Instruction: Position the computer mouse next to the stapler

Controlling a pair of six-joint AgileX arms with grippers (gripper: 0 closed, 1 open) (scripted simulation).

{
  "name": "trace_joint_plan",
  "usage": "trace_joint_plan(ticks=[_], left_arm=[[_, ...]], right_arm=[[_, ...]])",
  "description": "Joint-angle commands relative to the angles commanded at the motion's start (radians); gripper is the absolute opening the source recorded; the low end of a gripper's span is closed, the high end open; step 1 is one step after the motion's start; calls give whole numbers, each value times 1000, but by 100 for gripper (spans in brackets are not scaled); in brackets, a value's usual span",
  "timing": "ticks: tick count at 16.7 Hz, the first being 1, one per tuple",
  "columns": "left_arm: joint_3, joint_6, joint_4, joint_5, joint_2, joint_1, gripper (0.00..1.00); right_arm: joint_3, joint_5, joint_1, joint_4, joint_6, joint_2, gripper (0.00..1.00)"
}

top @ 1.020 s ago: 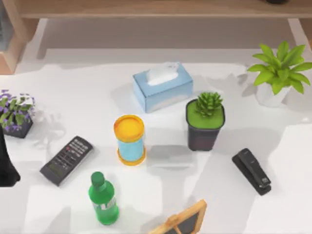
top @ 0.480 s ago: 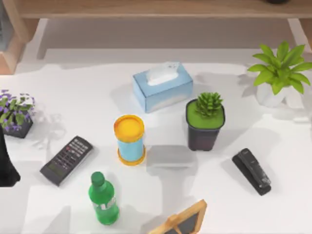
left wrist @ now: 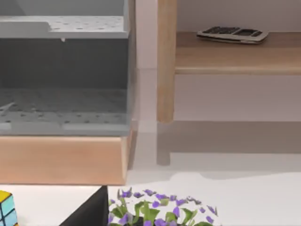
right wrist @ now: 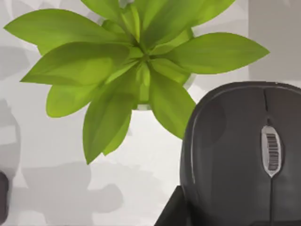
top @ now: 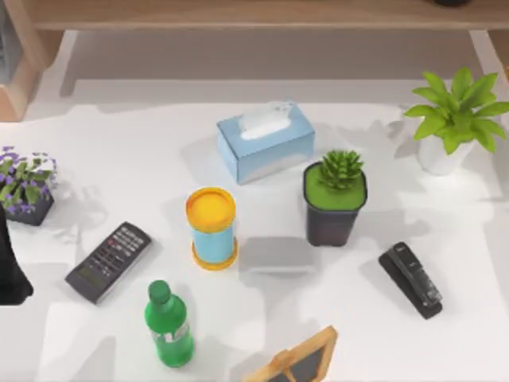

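The black stapler (top: 410, 280) lies at an angle on the white table at the front right. In the right wrist view the dark grey computer mouse (right wrist: 244, 155) hangs close under the camera, above a leafy green plant (right wrist: 136, 61). A dark part of my right gripper (right wrist: 172, 213) presses against the mouse's edge, so the gripper is shut on it. My left arm (top: 11, 270) stays parked at the table's left edge.
Tissue box (top: 265, 141), yellow-lidded can (top: 211, 228), succulent pot (top: 335, 197), remote control (top: 108, 261), green bottle (top: 168, 325), purple flower pot (top: 25, 187), wooden frame (top: 298, 360) and leafy plant (top: 455, 111) stand about. Bare table lies around the stapler.
The shadows on the table's right side have shifted. Nothing standing on the table has moved, and the left arm is still.
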State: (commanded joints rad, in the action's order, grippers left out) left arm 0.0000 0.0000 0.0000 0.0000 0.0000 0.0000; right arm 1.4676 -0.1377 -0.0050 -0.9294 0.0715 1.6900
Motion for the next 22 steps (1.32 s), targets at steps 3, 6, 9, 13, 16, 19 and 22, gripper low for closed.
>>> trace_joint_plan(ticks=[3, 6, 9, 13, 16, 19, 22], left_arm=[[0, 0, 0, 0, 0, 0, 100], [0, 0, 0, 0, 0, 0, 100], [0, 0, 0, 0, 0, 0, 100], [0, 0, 0, 0, 0, 0, 100], [0, 0, 0, 0, 0, 0, 100], [0, 0, 0, 0, 0, 0, 100], [0, 0, 0, 0, 0, 0, 100]], right_arm=[[-184, 51, 79, 31, 32, -50, 0], [-352, 105, 138, 67, 62, -71, 0], [-470, 143, 173, 103, 83, -71, 0], [-517, 155, 182, 125, 90, -72, 0], [-517, 155, 182, 125, 90, -72, 0], [-514, 157, 180, 124, 88, -69, 0], [-515, 183, 196, 132, 67, -74, 0]])
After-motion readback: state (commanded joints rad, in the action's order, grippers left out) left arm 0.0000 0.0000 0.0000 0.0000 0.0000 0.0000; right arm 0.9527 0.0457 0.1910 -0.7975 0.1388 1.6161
